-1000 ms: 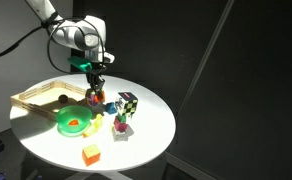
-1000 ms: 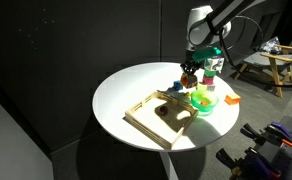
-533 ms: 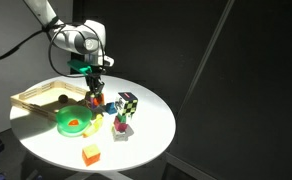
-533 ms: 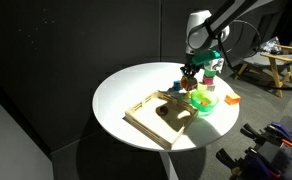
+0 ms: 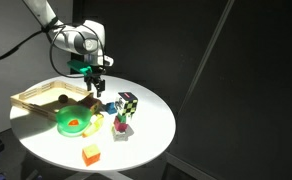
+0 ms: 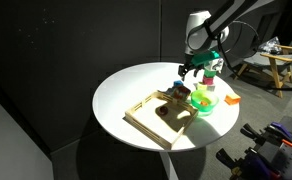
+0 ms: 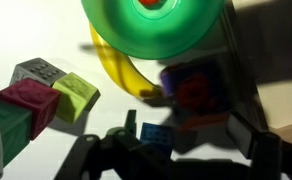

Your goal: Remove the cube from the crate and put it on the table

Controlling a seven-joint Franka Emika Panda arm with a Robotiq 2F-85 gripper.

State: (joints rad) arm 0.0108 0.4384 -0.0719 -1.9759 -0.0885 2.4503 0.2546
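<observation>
The pincer point(image 5: 93, 91) hangs a little way above the table point(image 5: 148, 136). In the wrist view its two jaws are wide apart and hold nothing. The cube point(image 7: 191, 95) sits in the dark shadow right under the pincer. It looks to be out of the crate point(image 5: 36, 90), on the table just beside the crate's rim, but the shadow makes that hard to be sure of. So I think the job is almost done, and the step now is to let go and get clear. To do it well, the pincer should go straight up with its jaws kept apart, so no finger drags or tips the cube. It should not swing sideways while low, because things are packed close. A blue block point(image 7: 151, 131) lies just under the pincer next to the cube. A yellow banana point(image 7: 121, 68) and the green bowl point(image 5: 62, 122) lie a bit past the cube. Now the count: one red cube, one crate, one bowl, one banana and one blue block. There is one check cube point(image 5: 128, 102) off to the side of the pincer. There is one orange cube point(image 5: 90, 153) far from the pincer, past the bowl. A bunch of little blocks point(image 7: 46, 95) lies to the other side in the wrist view, and I can count four.
</observation>
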